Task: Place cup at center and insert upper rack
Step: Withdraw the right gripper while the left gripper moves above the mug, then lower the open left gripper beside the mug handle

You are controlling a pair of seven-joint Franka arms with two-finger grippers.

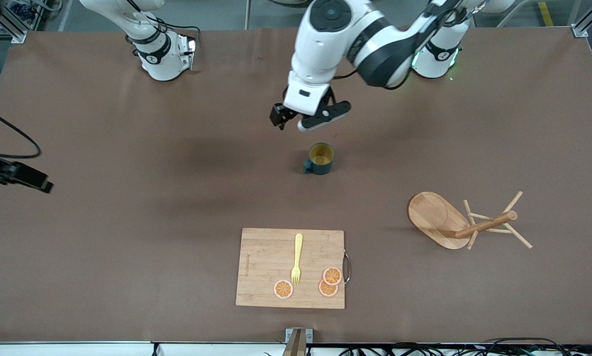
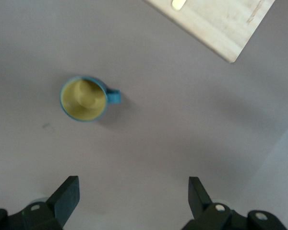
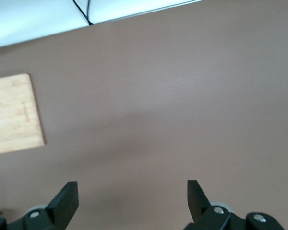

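Note:
The cup (image 1: 320, 158) stands upright near the middle of the table, teal with a yellow inside; it also shows in the left wrist view (image 2: 84, 99). My left gripper (image 1: 303, 121) hangs open and empty over bare table just beside the cup, and its fingers stand wide apart in the left wrist view (image 2: 133, 189). The upper rack (image 1: 486, 225) lies on its side toward the left arm's end, its oval base (image 1: 432, 215) tipped up and its pegs splayed. My right gripper (image 3: 132, 191) is open and empty over bare table at the right arm's end.
A rectangular bamboo cutting board (image 1: 266, 267) lies nearer to the front camera than the cup. It carries a yellow fork (image 1: 296, 259) and three orange slices (image 1: 331, 276). The board also shows in the left wrist view (image 2: 221, 24) and the right wrist view (image 3: 12, 115).

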